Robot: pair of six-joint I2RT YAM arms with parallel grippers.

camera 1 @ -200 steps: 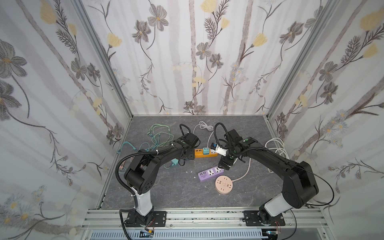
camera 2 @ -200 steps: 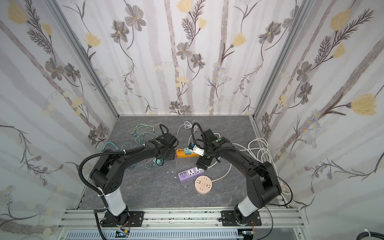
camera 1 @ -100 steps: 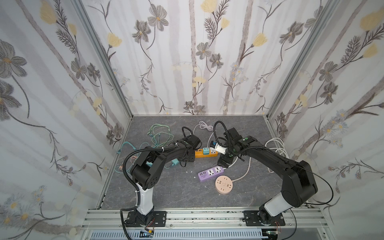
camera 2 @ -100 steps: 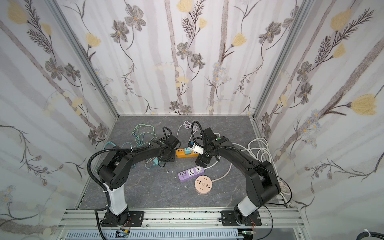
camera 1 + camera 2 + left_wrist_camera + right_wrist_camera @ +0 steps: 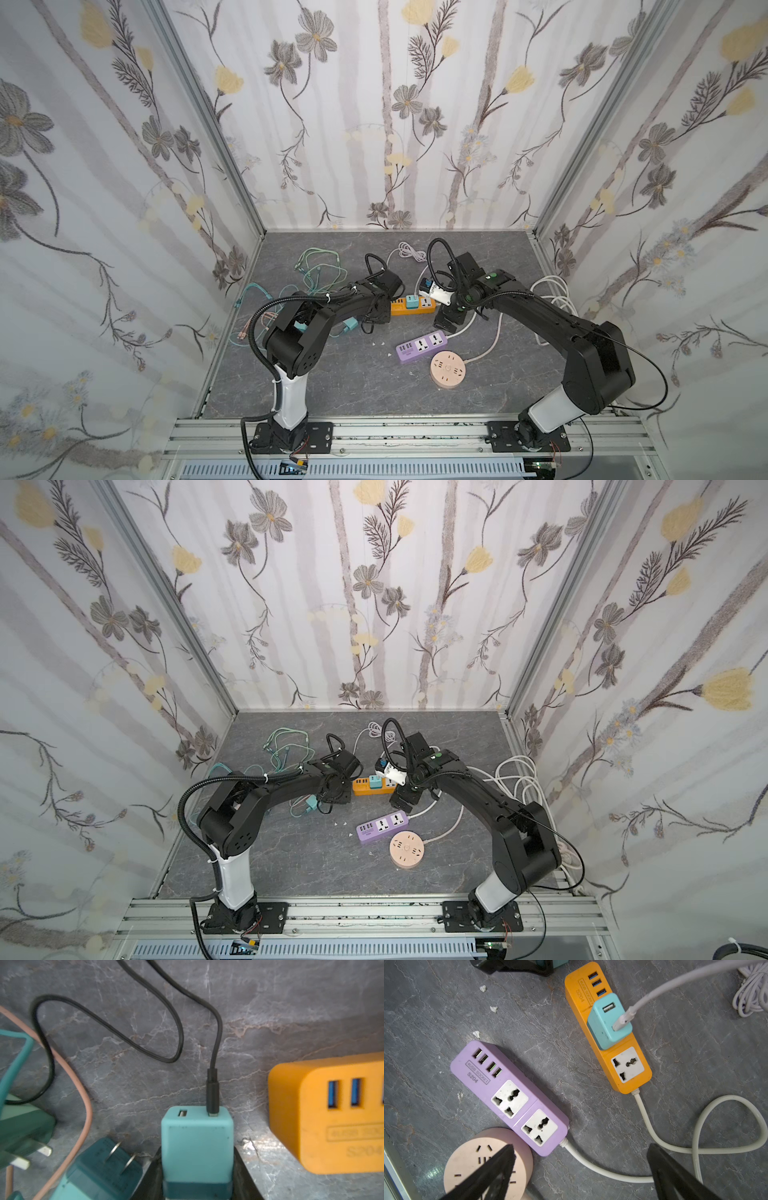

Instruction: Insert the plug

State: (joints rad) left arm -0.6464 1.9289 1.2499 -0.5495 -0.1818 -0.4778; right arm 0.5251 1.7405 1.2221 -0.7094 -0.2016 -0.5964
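Left claw clenched on the plug. Black fingers hug both side faces of the teal cube, no gap visible. The plug sits square between the fingers and sticks out past the tips. Its USB face points away from the wrist; prongs hidden back in the claw. Black cable is in one of its two USB ports and loops off over the grey table. Orange power strip is just beside the plug, USB end nearest, not touching. Plug is not in any socket. Can't tell if it rests on the table or is lifted.

Loose near the plug: a spare charger on its side with two flat prongs showing, a green adapter and a pink cord.

Right claw released, jaws spread wide, nothing between. It hangs over the table by the purple power strip and the round pink socket. In a top view the orange strip lies between the two claws, left claw at its USB end.

A seated charger is already in the orange strip's socket nearest the USB ports, with a white cable plugged in it.
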